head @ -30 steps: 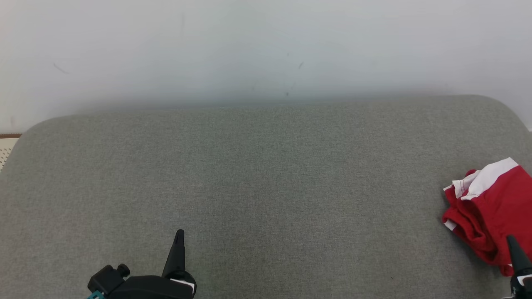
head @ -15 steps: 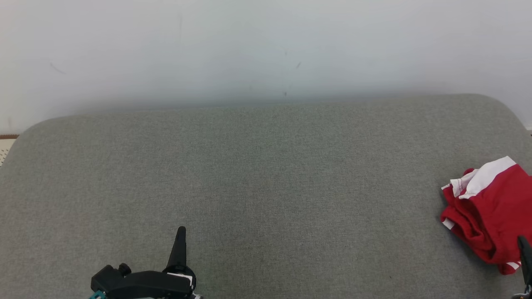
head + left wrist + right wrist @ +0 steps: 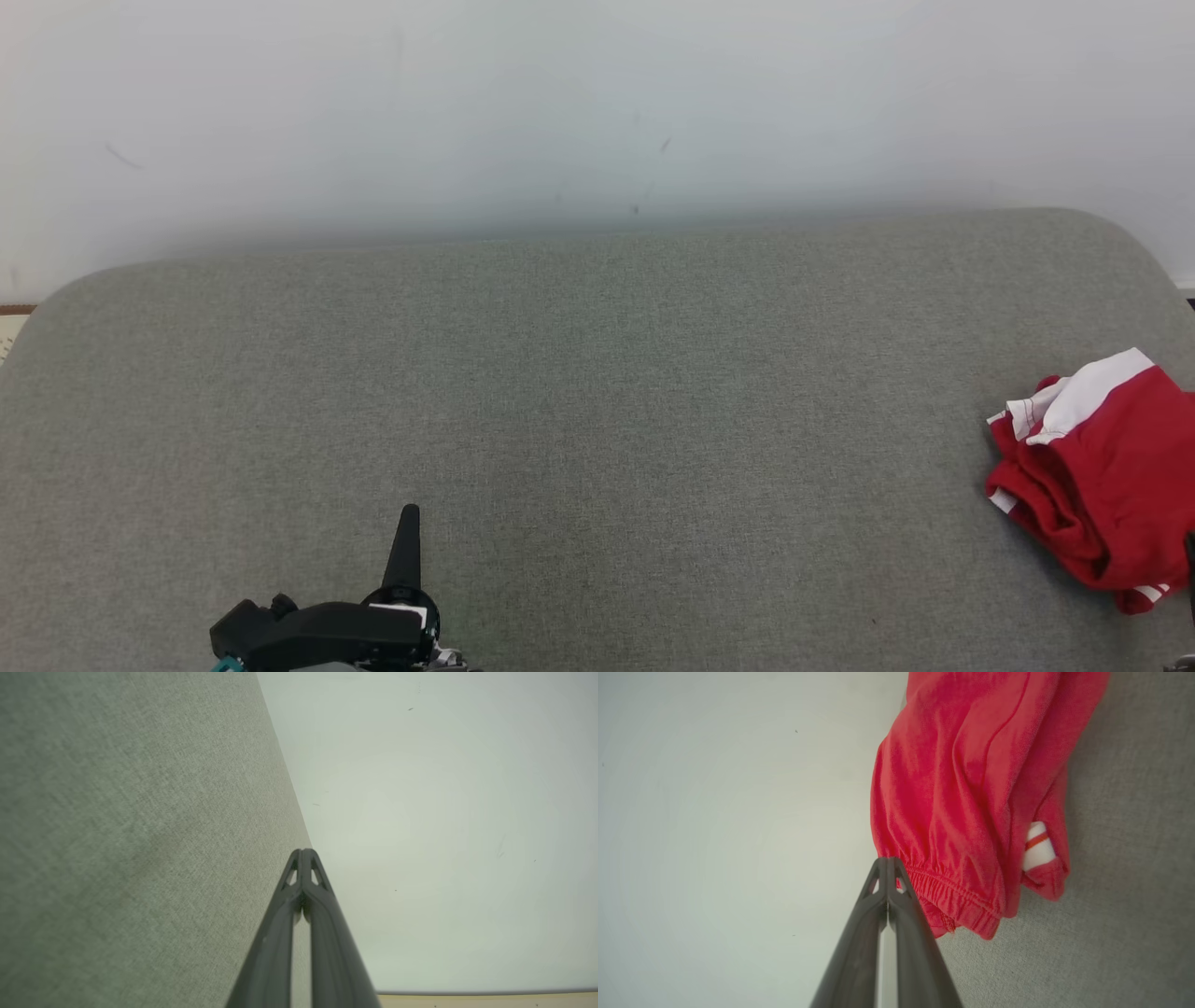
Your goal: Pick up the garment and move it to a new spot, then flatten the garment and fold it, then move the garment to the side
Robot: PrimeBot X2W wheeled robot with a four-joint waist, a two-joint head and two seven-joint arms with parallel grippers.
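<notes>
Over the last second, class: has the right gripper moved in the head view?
Yes. Against the red garment, which stays put on the grey upholstered surface, the right gripper has slid to the robot's right, to the picture's edge.

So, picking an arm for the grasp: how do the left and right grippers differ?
The left gripper points over bare grey cushion, far from the red garment; the right gripper points beside that garment's elastic band. The left is left of the cushion's centre, the right at its right end. Both shut, empty.
</notes>
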